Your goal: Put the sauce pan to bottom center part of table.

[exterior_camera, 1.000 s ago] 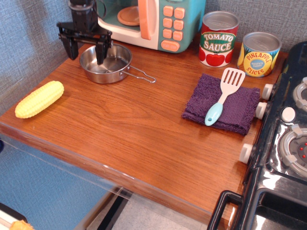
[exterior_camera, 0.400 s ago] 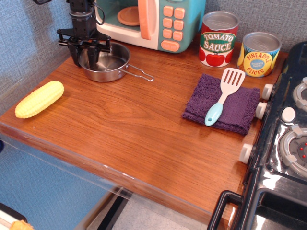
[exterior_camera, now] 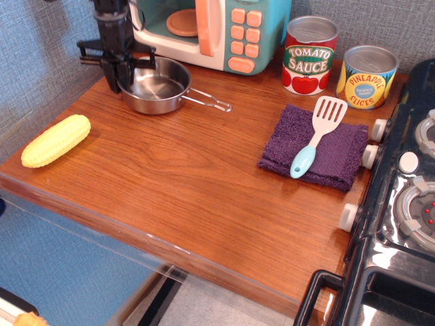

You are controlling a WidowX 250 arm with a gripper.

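So the hand (exterior_camera: 119, 73) is down at the left rim of the sauce pan (exterior_camera: 156, 86), black fingers pinched together on the rim as far as I can see. The pan sits at the back left of the bench (exterior_camera: 190, 183), right in front of the toy microwave (exterior_camera: 211, 30), wire handle pointing right.

Stuff around it: one yellow corn cob (exterior_camera: 56, 140) near the left edge, well apart from the pan. On the right there's one purple cloth (exterior_camera: 316, 148) with one spatula (exterior_camera: 315, 133) lying on top, white blade and light blue handle. Two cans at the back: a tomato sauce can (exterior_camera: 309, 54) and a pineapple slices can (exterior_camera: 367, 76) just beside it. Black toy stove (exterior_camera: 401, 204) along the right side. The middle of the bench's front edge has nothing on it, just bare wood.
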